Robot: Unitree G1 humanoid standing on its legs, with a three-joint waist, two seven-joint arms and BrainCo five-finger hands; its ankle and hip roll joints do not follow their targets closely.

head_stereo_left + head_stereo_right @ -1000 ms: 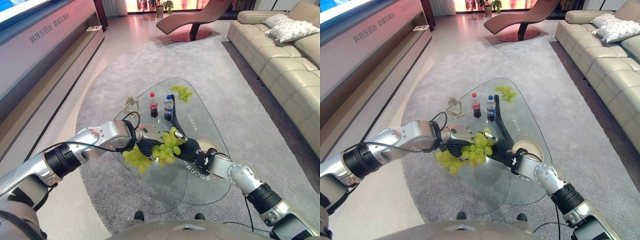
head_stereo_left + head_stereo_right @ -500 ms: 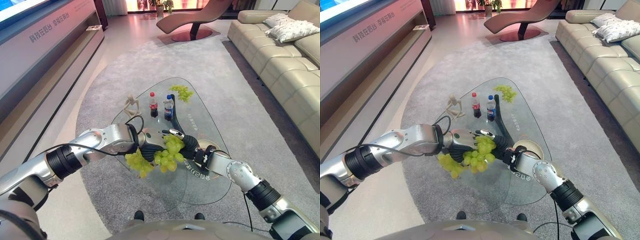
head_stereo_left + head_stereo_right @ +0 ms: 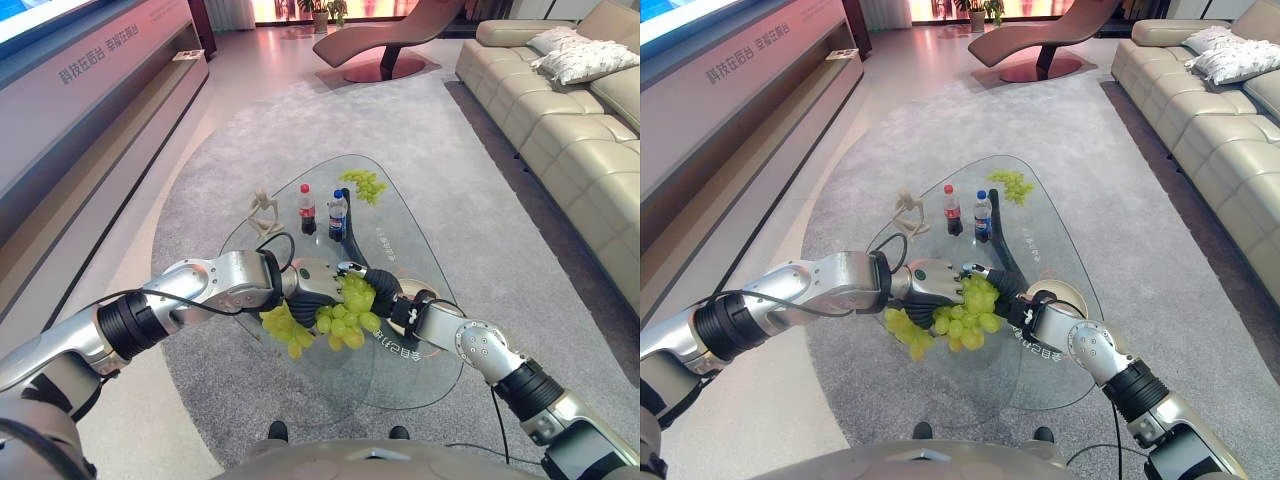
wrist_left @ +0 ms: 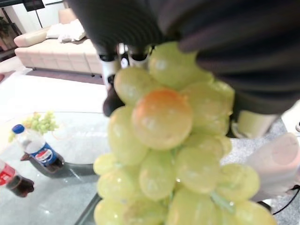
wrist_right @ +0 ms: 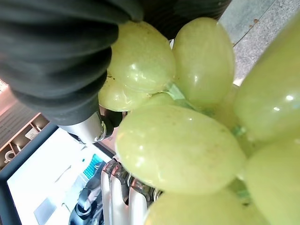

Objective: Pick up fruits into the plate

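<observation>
I see my left hand (image 3: 312, 285) and right hand (image 3: 375, 293), both curled round the grape bunch (image 3: 335, 315), now nearer the plate (image 3: 420, 298) than a second ago, above the glass table (image 3: 400, 370).

Bright even daylight, glass glare, close grapes (image 4: 161, 154) blurred

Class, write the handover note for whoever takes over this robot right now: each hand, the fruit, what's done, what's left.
Left hand: closed on the grape bunch, held above the glass table.
Right hand: on the same bunch from the other side; fingers hidden, grip unclear.
A second grape bunch lies at the table's far end, beyond two bottles.
Plate: near the right wrist; no fruit visible in it.
Done: first bunch lifted.
Left: place it in the plate, then fetch the far bunch.
</observation>
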